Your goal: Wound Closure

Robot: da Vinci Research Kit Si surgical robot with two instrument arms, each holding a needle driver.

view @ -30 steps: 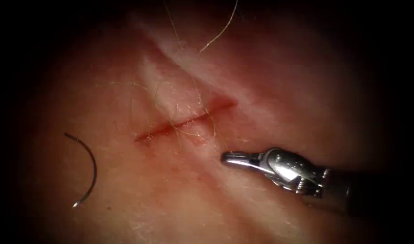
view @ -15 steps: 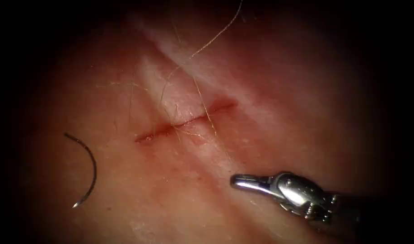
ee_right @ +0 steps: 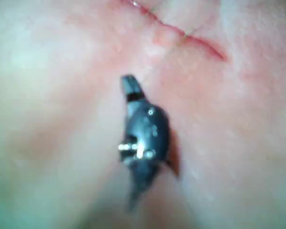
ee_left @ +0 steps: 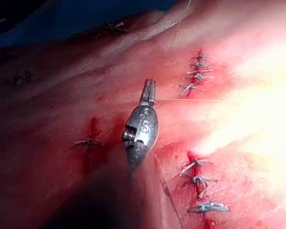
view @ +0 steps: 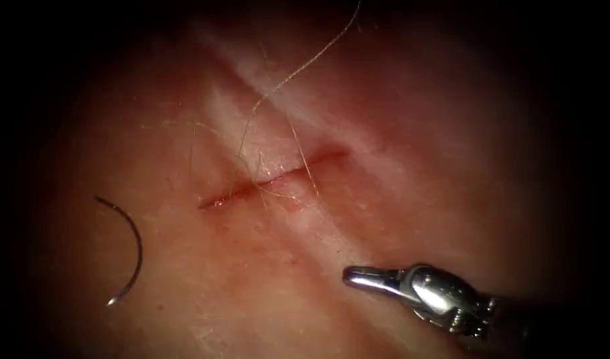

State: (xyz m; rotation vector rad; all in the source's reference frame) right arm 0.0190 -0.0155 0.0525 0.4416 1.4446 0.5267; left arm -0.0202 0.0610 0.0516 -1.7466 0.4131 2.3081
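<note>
My right end effector [view: 353, 274] is hovering over the tissue [view: 411, 153], below and to the right of the cut [view: 275, 177]. Its jaws are pressed together and are gripping the thin thread tail that runs down from the cut. In the right wrist view, the same end effector [ee_right: 128, 83] is pointing toward the cut [ee_right: 181, 33], well short of it.

In the left wrist view, my left end effector [ee_left: 148, 89] is hanging above the tissue [ee_left: 62, 105] with its jaws together. I cannot tell whether it is pinching the thread [ee_left: 195, 100] that is running sideways just by its tip. Around it, several rows of stitches [ee_left: 196, 76] are crossing other cuts.

The thread [view: 305, 66] is coming down from the top edge of the endoscope view to the middle of the cut, where fine strands are crossing it.

The needle [view: 133, 249] is lying free on the tissue, well to the left of the cut. It is not in the tissue, and neither end effector is touching it.
</note>
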